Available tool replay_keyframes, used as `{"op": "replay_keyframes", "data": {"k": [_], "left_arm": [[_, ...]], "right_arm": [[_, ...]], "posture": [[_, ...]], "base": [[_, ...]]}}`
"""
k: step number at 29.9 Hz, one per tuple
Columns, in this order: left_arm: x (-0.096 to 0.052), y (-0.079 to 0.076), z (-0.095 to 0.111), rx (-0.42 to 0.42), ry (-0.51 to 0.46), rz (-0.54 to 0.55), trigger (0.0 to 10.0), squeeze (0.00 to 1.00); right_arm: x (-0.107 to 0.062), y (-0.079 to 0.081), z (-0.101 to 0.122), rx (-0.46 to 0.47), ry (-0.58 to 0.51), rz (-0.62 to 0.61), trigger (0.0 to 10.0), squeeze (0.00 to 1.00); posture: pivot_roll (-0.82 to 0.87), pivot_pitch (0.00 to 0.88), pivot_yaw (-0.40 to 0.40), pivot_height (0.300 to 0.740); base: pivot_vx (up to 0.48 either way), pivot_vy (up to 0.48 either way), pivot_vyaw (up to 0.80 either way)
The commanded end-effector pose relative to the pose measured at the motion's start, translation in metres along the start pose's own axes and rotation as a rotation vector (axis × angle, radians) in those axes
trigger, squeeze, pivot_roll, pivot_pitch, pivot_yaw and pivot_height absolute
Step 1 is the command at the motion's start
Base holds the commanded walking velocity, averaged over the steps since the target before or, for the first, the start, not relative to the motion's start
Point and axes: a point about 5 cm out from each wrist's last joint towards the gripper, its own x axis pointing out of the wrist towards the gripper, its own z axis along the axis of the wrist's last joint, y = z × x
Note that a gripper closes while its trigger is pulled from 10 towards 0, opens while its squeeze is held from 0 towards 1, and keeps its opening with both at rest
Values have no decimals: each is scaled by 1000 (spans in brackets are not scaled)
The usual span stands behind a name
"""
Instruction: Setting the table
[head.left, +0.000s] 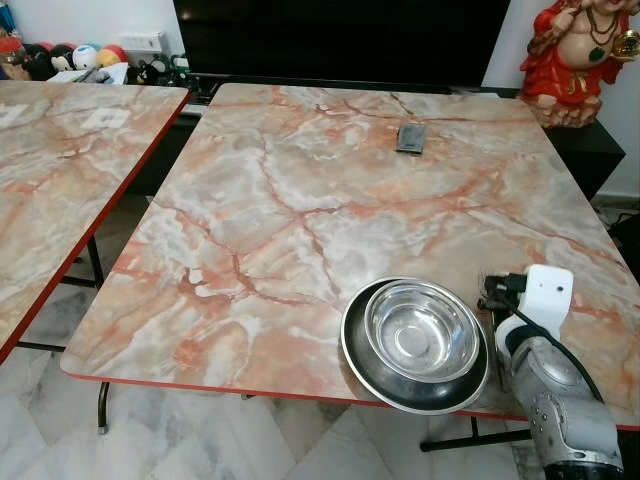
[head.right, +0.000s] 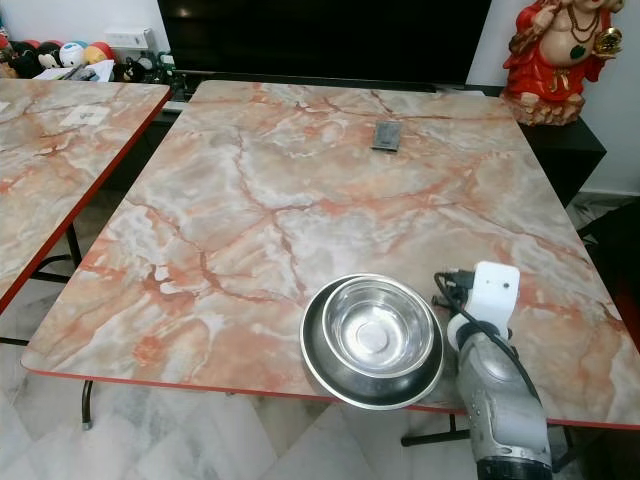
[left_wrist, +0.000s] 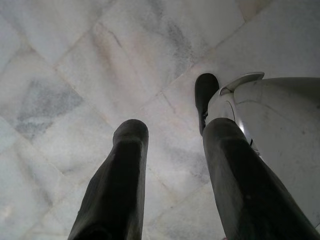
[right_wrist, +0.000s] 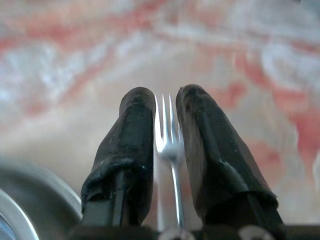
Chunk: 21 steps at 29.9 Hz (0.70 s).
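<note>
A steel bowl (head.left: 421, 331) sits inside a wider steel plate (head.left: 362, 368) near the front right edge of the marble table (head.left: 300, 200). My right arm (head.left: 545, 370) reaches over the table edge just to the right of the plate. In the right wrist view, my right gripper (right_wrist: 167, 97) is shut on a silver fork (right_wrist: 168, 137), tines pointing forward, low over the marble beside the plate's rim (right_wrist: 30, 185). My left gripper (left_wrist: 175, 132) hangs open over the tiled floor.
A small dark flat device (head.left: 411, 137) lies at the table's far middle. A second marble table (head.left: 60, 170) stands to the left across a narrow gap. A red statue (head.left: 575, 55) and a dark screen (head.left: 340, 40) stand behind.
</note>
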Motion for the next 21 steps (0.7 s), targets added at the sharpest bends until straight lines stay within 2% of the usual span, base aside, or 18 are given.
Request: {"op": "replay_keyframes", "data": {"k": [1,6,9,16,18,21], "left_arm": [[-4,4,-12,-10,41,10,10000,0],[-4,4,-12,-15,37,13,10000,0],[-4,4,-12,-14,37,14,10000,0],[-4,5,-12,-15,41,18,10000,0],[-4,5,-12,-17,41,20,10000,0],[-4,5,-11,-19,39,21,10000,0]], "right_arm": [[-2,0,10,8,-69,-3,10000,0],[-2,1,20,10,-147,-18,10000,0],[2,10,33,-3,-223,25,10000,0],[5,24,36,2,-258,69,10000,0],[6,26,37,-3,-284,57,10000,0],[7,25,36,41,-292,31,10000,0]], "posture": [[32,167,-15,740],[31,162,-14,740],[29,153,-14,740],[35,133,-13,740],[39,122,-11,740],[45,105,-8,740]], "base": [[0,0,0],[0,0,0],[0,0,0],[0,0,0],[0,0,0],[0,0,0]]}}
